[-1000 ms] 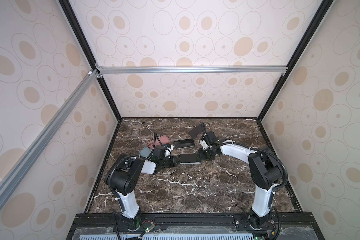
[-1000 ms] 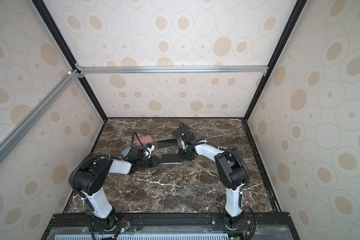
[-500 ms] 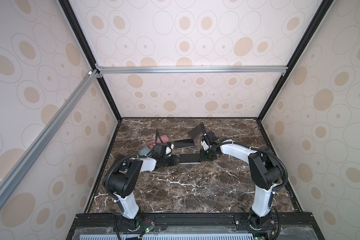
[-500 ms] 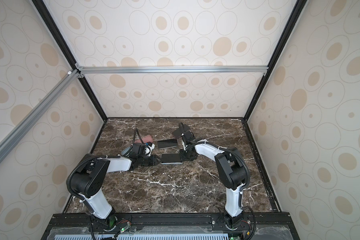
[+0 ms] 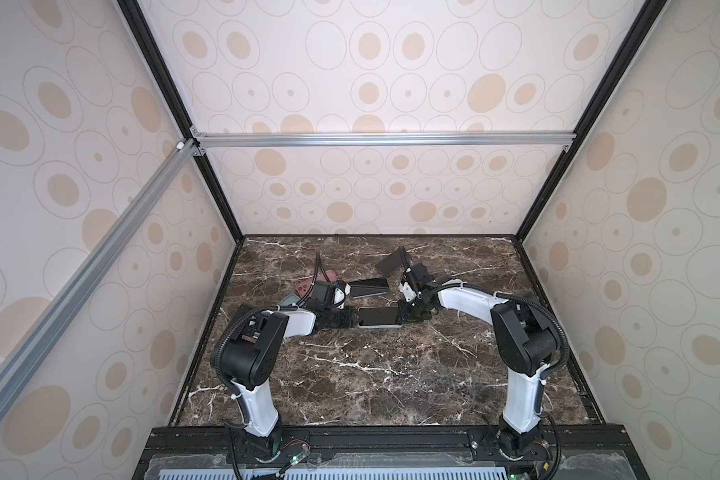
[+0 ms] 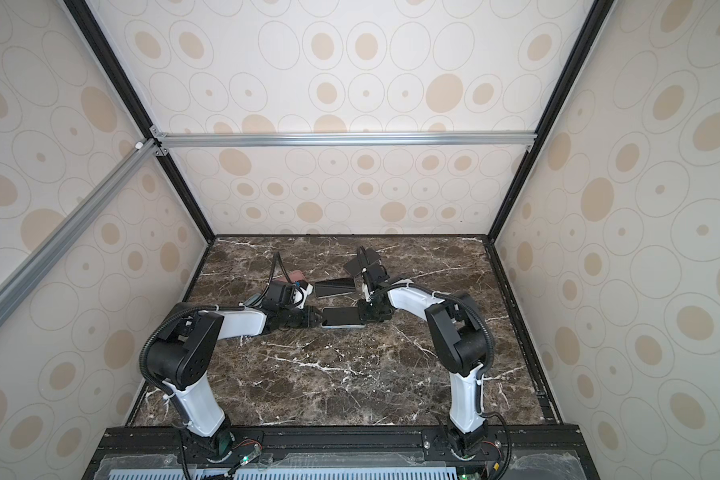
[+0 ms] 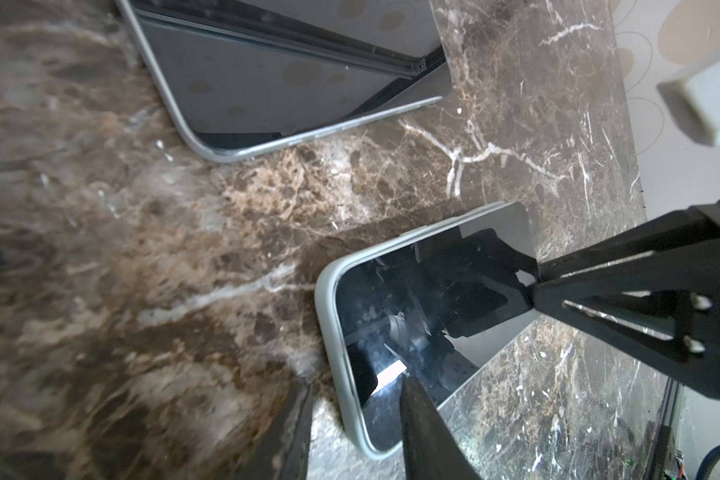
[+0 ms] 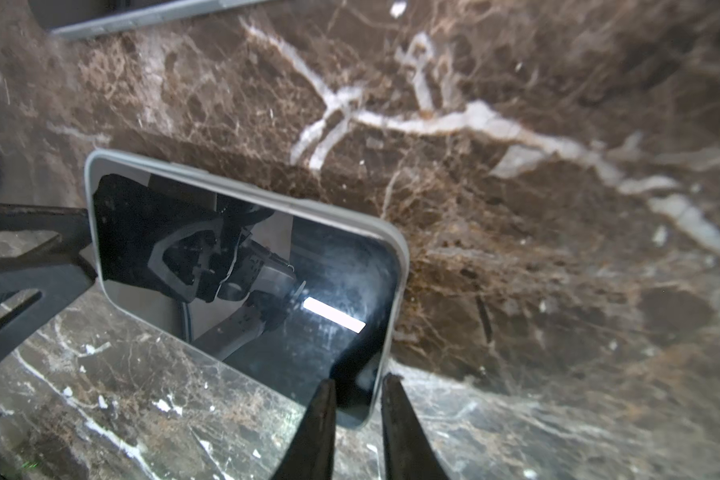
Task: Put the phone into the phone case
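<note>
Marble counter carries the phone flat, long axis running arm to arm; left fingers straddle one short end, half open; right fingers stand narrow about the opposite rim, grip unclear.

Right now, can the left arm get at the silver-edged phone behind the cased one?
Likely yes: the silver-edged phone lies flat just beyond the left gripper, bare marble between them, nothing on it.

spare phone partly out of frame
</note>
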### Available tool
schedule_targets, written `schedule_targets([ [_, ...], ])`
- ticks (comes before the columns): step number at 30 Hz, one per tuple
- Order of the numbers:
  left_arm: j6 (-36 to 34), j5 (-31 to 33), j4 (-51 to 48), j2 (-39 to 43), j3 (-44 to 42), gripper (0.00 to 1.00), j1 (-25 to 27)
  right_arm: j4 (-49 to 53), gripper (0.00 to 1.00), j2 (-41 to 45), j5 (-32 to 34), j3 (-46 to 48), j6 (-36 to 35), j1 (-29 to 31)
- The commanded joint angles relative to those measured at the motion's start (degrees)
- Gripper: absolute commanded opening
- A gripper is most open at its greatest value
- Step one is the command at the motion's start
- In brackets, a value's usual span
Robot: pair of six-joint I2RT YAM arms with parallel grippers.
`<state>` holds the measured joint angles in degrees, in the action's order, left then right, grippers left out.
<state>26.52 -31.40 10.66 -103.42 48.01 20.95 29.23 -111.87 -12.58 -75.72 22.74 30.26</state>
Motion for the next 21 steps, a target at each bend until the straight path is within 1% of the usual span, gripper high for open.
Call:
schedule_targets([
  [1, -1.7, -0.5, -1.8, -1.9, 1.0, 0.36, 0.1, 1.6, 0.22, -1.3, 1.1, -0.6, -0.5, 0.2],
  [7, -1.3, -2.4, -1.2, -2.6, 0.7, 0.33, 0.2, 0.1, 0.19, -1.9, -2.2, -0.1, -0.3, 0.2],
  [15, -0.1, -4.9, 0.9, -3.1, -0.5, 0.31, 0.3, -1.4, 0.19, -3.2, -6.5, 0.1, 0.4, 0.2],
  [21, 1.1, -6.9, 3.0, -3.1, -1.4, 0.31, 0.4, -4.4, 0.20, -3.1, -11.8, 0.8, 0.7, 0.2],
])
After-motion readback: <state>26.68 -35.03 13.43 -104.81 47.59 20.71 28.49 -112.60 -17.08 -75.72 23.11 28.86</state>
